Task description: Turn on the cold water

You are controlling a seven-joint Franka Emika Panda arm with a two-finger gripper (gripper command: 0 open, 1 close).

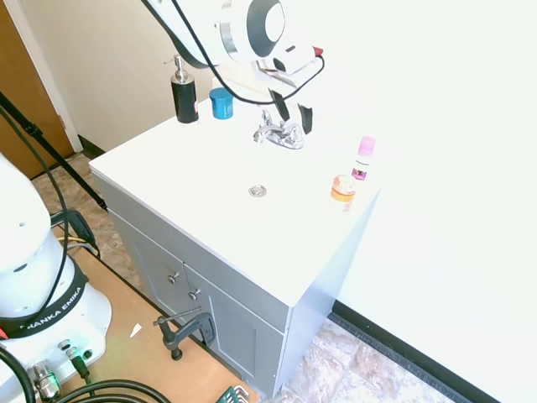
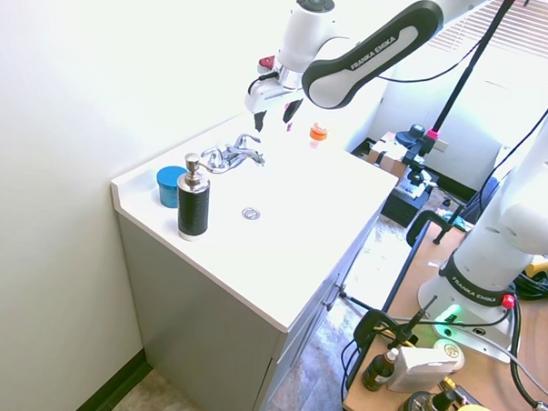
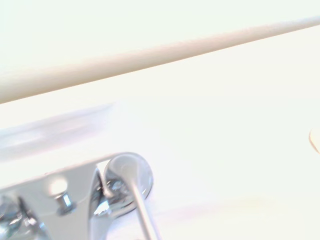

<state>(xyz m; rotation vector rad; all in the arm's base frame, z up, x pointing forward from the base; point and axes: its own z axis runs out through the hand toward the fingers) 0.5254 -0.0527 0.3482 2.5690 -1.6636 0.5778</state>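
Just below the claw [image 1: 292, 115], whose black fingers are hanging spread wide and empty, the small shiny chrome faucet [image 1: 279, 133] is sitting on the white tabletop [image 1: 185, 176].

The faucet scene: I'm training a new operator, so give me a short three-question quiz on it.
1. True or false: water is running from the faucet.
2. Multiple choice: the gripper is (a) shut on the black pump bottle, (b) open, just above the faucet's handle on the side of the pink-capped bottle, (c) resting on the drain.
3. Which object stands between the pump bottle and the faucet along the back of the counter?

Key:
1. False; no water shows.
2. b; the fingers are apart and hold nothing.
3. The blue round container.
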